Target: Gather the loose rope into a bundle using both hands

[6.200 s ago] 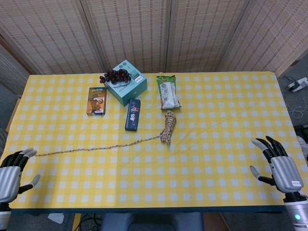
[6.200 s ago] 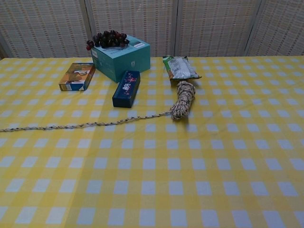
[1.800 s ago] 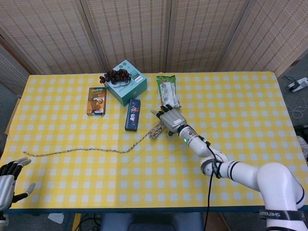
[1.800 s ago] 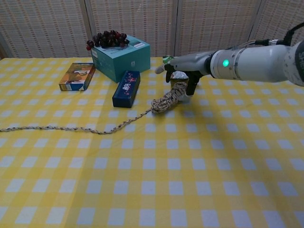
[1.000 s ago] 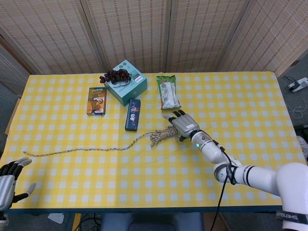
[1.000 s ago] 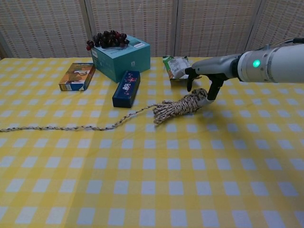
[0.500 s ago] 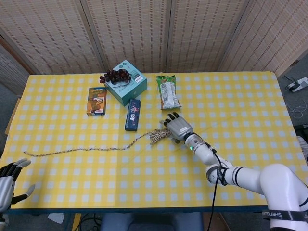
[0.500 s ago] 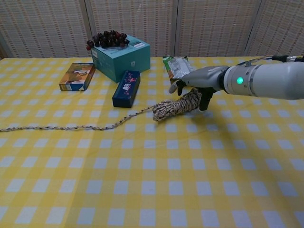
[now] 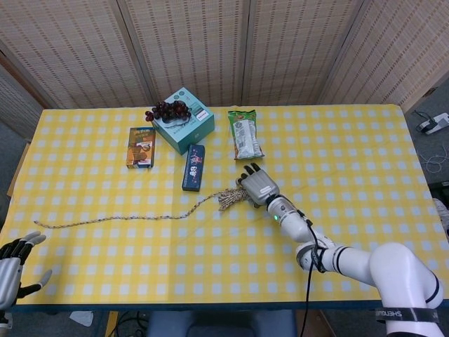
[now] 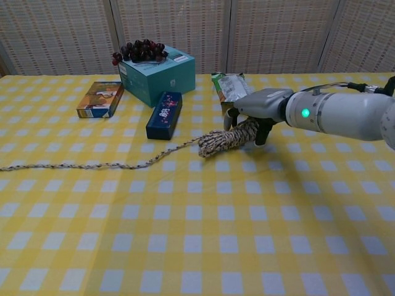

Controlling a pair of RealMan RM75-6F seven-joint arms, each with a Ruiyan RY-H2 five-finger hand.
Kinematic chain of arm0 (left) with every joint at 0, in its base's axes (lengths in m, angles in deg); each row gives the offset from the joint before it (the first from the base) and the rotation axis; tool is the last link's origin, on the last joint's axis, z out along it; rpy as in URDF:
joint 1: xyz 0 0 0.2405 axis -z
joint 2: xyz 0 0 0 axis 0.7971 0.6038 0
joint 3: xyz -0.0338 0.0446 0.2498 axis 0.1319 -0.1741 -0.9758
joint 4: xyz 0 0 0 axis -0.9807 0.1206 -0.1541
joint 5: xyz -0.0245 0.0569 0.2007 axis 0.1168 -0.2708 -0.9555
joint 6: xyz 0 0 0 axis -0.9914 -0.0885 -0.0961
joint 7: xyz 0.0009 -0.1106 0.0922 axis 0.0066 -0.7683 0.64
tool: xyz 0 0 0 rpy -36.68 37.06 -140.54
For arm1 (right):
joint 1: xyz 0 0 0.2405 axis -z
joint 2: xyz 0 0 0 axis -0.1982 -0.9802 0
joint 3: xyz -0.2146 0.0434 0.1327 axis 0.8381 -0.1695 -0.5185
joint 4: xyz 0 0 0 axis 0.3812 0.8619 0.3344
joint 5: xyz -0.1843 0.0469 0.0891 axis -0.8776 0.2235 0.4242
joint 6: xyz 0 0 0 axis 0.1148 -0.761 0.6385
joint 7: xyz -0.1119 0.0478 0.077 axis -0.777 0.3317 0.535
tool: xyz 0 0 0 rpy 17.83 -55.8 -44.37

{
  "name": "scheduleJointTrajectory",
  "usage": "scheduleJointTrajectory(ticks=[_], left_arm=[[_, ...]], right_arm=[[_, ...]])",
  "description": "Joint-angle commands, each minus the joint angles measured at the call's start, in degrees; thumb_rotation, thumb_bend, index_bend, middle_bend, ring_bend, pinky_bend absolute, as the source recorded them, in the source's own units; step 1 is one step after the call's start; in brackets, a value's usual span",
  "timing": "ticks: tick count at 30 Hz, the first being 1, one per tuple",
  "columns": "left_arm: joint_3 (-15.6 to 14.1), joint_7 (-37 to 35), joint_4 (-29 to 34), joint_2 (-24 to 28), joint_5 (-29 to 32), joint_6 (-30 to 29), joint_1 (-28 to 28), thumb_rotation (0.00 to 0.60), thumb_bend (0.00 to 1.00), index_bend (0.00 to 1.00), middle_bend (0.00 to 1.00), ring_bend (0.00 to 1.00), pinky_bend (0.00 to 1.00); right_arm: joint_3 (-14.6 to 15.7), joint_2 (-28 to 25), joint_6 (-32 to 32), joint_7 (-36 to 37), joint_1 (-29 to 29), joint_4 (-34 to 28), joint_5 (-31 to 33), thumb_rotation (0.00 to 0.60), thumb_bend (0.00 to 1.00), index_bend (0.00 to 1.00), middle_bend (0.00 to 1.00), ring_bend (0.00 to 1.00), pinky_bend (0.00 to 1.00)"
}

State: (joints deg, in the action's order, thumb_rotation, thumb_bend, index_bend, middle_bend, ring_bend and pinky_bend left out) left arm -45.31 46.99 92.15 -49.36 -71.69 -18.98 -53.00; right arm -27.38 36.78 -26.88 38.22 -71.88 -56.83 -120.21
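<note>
**Right hand on the coil, long tail yet to gather**

The table, under a yellow-and-white checked cloth, fills my view, with woven panel screens behind it. On it lies the rope: a wound coil near the middle and a loose tail running far out toward the left edge. My right hand is down on the right end of the coil, fingers curled around it in the chest view, so I judge it is gripping the rope. My left hand sits at the near left corner, fingers apart, holding nothing, just short of the tail's end.

I take this as the opening step: the coil is secured, the tail ungathered. Next I need the left hand on the tail, feeding it toward the coil while the right holds firm.

Beyond the rope sit a teal box topped with grapes, a snack packet, a dark blue box and an orange box.
</note>
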Motion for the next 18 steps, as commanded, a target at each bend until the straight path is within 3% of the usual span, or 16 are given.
scheduleJointTrajectory(ticks=[1, 18], left_arm=[[0.0, -0.1, -0.1, 0.0, 0.0, 0.0, 0.0, 0.6, 0.28, 0.26, 0.18, 0.15, 0.13], [0.0, -0.8, -0.6, -0.2, -0.1, 0.5, 0.2, 0.6, 0.28, 0.26, 0.18, 0.15, 0.13]], right_arm=[[-0.2, 0.9, -0.4, -0.2, 0.2, 0.9, -0.5, 0.6, 0.32, 0.27, 0.27, 0.08, 0.07], [-2.4, 5.0, -3.1, -1.7, 1.7, 4.8, -1.3, 0.6, 0.27, 0.39, 0.34, 0.13, 0.1]])
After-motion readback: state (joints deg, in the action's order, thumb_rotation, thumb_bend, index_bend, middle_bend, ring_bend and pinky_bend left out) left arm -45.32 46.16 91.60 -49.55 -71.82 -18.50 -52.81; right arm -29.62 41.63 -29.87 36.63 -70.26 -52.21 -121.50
